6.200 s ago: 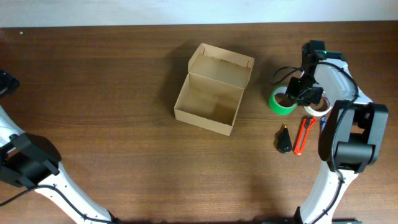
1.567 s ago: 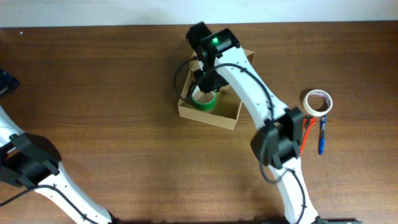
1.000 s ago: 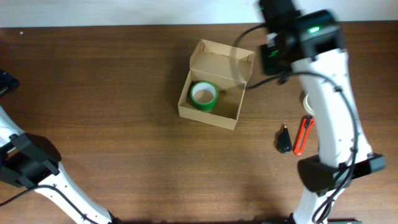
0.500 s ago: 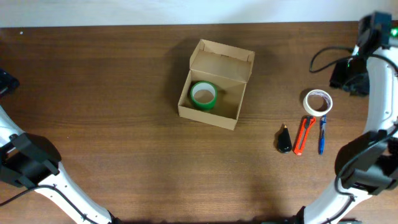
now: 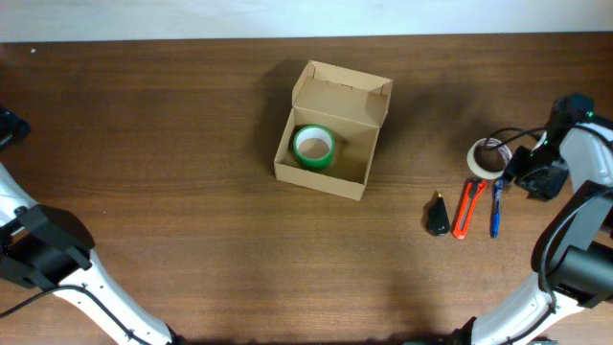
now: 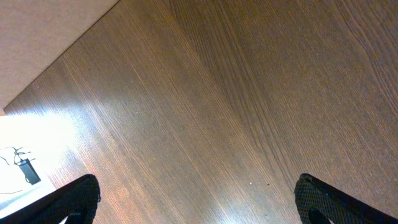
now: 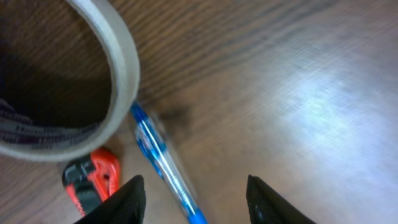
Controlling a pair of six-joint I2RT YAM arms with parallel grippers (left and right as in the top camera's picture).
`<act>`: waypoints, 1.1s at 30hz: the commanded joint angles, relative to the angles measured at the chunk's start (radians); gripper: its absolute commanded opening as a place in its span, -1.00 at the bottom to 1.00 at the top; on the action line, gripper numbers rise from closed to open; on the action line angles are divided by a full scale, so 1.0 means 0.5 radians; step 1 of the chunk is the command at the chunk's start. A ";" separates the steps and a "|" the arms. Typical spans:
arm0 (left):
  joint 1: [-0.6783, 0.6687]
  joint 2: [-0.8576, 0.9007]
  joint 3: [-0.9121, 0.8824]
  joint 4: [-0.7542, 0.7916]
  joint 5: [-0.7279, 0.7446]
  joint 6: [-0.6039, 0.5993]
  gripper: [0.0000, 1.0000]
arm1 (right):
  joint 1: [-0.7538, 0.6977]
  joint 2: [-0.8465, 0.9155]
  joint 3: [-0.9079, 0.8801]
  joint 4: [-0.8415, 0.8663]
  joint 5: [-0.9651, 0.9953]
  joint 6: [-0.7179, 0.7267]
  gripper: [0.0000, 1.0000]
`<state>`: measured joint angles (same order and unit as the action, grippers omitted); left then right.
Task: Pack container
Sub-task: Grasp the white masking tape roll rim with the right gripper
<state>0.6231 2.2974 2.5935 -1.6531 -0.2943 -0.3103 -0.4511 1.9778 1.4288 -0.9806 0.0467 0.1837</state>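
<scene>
My right claw [image 7: 196, 200] has dropped beside the white tape roll [image 5: 486, 158], spread wide over the blue pen [image 7: 155, 149]; green tape [image 5: 312, 147] stays in the container [image 5: 341, 101].

Wide bare tabletop [image 5: 163, 144] left of the container [image 5: 316, 180] and in front of it; only wood under the left gripper [image 6: 199, 205]. Mid-table blocked by the container, lid flap open at its far side. Green tape roll [image 5: 312, 146] in the left part inside, right part free. Crowded at right: white tape roll [image 5: 484, 156], orange cutter [image 5: 468, 206], blue pen [image 5: 495, 206], black tool [image 5: 438, 215], narrow gaps only.
</scene>
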 commanded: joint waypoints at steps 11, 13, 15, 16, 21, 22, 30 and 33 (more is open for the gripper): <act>0.008 -0.047 -0.010 -0.002 0.007 -0.027 0.99 | 0.013 0.008 -0.054 0.225 -0.239 0.016 0.15; 0.008 -0.047 -0.010 -0.002 0.007 -0.027 0.99 | 0.013 0.011 -0.054 0.268 -0.245 0.032 0.17; 0.008 -0.047 -0.010 -0.002 0.007 -0.027 1.00 | 0.013 0.011 -0.054 0.305 -0.244 0.052 0.16; 0.008 -0.047 -0.010 -0.002 0.007 -0.027 1.00 | 0.013 0.011 -0.054 0.324 -0.244 0.070 0.16; 0.008 -0.047 -0.010 -0.002 0.007 -0.027 1.00 | 0.013 0.014 -0.054 0.395 -0.242 0.134 0.16; 0.008 -0.047 -0.010 -0.002 0.007 -0.027 1.00 | 0.013 0.015 -0.054 0.406 -0.233 0.153 0.15; 0.008 -0.047 -0.010 -0.002 0.007 -0.027 1.00 | 0.029 0.079 -0.055 0.483 -0.180 0.275 0.13; 0.008 -0.047 -0.010 -0.002 0.007 -0.027 1.00 | 0.053 0.111 -0.055 0.495 -0.134 0.298 0.11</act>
<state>0.6231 2.2974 2.5935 -1.6535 -0.2943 -0.3103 -0.4423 2.0045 1.4059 -0.7383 -0.0521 0.2974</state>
